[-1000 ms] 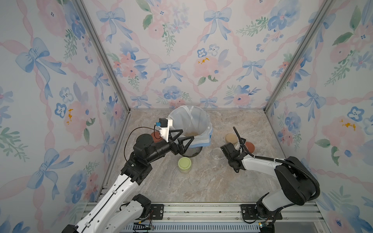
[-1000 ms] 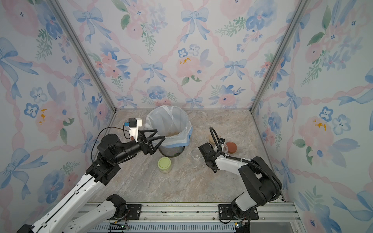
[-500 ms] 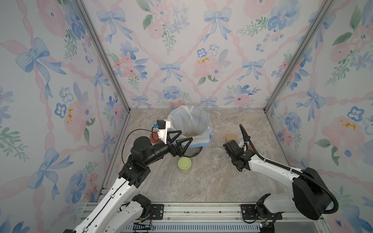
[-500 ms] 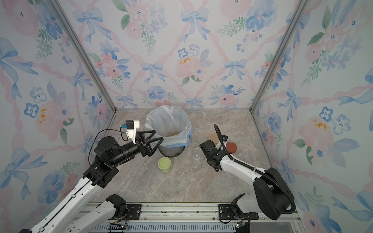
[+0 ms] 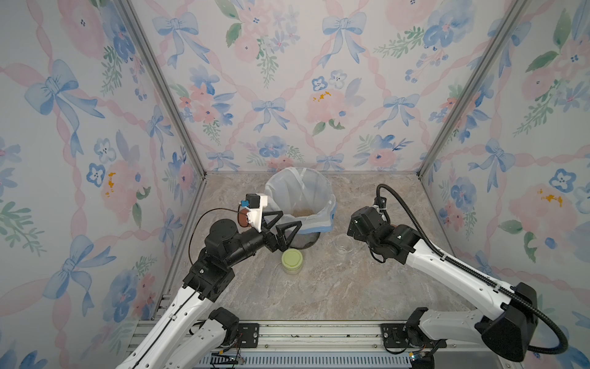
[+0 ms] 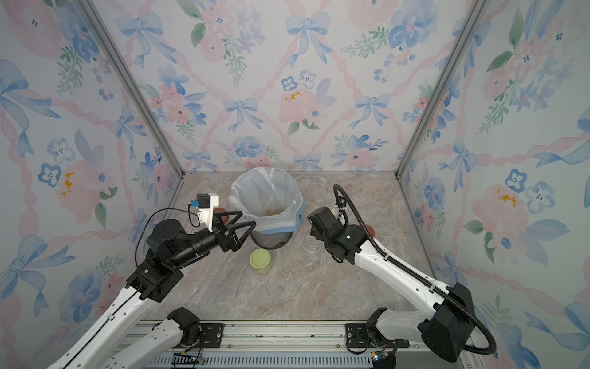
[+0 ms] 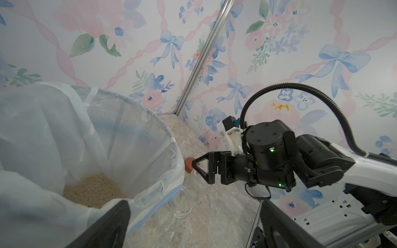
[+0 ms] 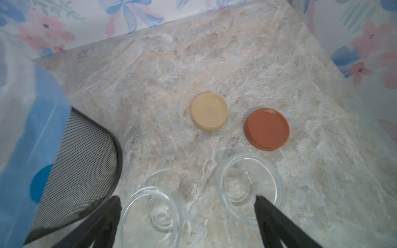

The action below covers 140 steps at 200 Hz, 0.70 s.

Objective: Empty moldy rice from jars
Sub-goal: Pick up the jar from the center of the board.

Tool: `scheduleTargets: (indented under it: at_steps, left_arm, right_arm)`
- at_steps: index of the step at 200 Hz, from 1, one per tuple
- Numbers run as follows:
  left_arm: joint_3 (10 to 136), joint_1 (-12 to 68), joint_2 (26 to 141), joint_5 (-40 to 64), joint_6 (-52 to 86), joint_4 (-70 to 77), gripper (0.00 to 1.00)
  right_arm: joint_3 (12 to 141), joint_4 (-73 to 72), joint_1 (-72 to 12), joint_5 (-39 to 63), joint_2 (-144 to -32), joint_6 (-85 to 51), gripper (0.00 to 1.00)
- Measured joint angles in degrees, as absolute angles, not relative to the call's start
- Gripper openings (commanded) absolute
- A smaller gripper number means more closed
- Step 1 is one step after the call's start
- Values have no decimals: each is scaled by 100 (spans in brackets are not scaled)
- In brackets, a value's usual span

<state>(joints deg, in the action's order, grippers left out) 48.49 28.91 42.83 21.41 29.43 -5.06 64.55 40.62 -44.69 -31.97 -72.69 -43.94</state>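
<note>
Near bin, beige lid visible from right wrist only.

text: none readable | numbers: none readable | brands, labels: none readable | liner: plain blue dot on its blue band, lower left of the right wrist frame, no lettering on it

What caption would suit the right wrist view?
Right gripper open above two empty lidless jars: one jar beside the mesh bin, other jar near rust-red lid and beige lid.
</note>
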Motion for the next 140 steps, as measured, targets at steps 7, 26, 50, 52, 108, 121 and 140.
scheduleTargets:
  at_steps: [7,26,50,52,108,121,140]
  left_arm:
    - [4956,2888,4298,2086,2897,-644,98]
    - [5345,2871,4366,1909,2775,-1083,98]
    - [5819,2808,4482,1697,2659,-1610,98]
    - [5854,2803,4486,1684,2655,-1662,98]
    - [6534,2694,4652,1247,2609,-2993,98]
    - [6722,2670,4696,1096,2609,-3339,98]
    - [6952,2652,4740,851,2611,-3793,98]
  right_arm:
    - [6543,4132,-4580,-3028,-7279,-4309,98]
    - [6733,4265,-4943,-2633,-7352,-4115,98]
    - [6864,4281,-5454,-2257,-7500,-3997,97]
    - [6869,4278,-5498,-2246,-7513,-4001,97]
    - [7074,4239,-6331,-1848,-8407,-4139,98]
    - [7159,4191,-6473,-1791,-8661,-4189,98]
    - [7306,4082,-6654,-1706,-9026,-4246,97]
